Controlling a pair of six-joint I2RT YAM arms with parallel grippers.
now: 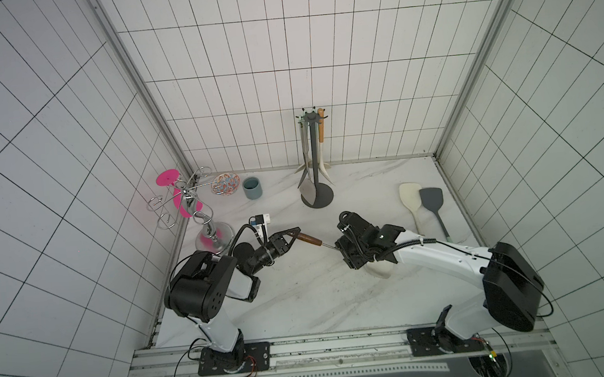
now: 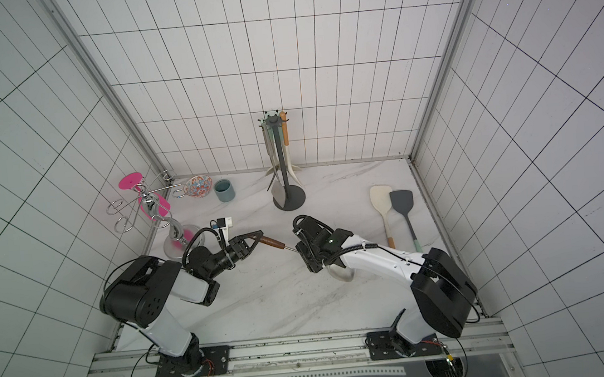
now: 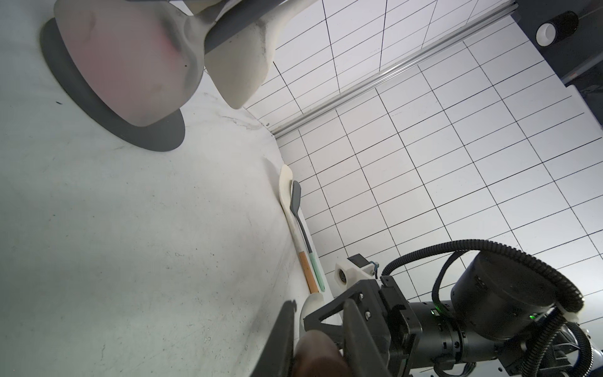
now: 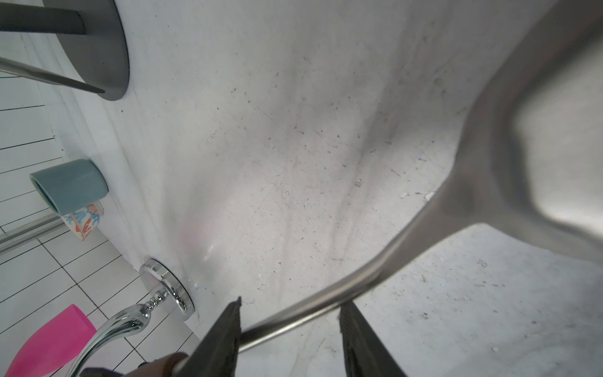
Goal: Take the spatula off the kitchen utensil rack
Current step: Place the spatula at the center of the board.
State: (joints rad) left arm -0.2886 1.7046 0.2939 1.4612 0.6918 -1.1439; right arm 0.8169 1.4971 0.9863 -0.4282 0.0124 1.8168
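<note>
left gripper point(image 1: 297, 233) clamps spatula point(image 1: 309, 239) wooden handle | right gripper point(image 4: 290, 306) jaws apart around its steel shaft

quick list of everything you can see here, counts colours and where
wood-handled spatula: 1, steel with brown handle, held over the table
kitchen utensil rack: 1, dark grey, back centre
hanging utensils: at least 3, steel and cream, on the rack
cream spatula: 1, orange handle, lying on table's right side
dark grey spatula: 1, mint handle, beside the cream one
chrome stand: 1, silver, left corner
pink glass: 1 seen, on the chrome stand
bowl: 1, blue-orange pattern, back left
cup: 1, blue-grey, beside the bowl
left end effector: 1, black, shut on the spatula's handle
right end effector: 1, black, open, jaws astride its shaft
</note>
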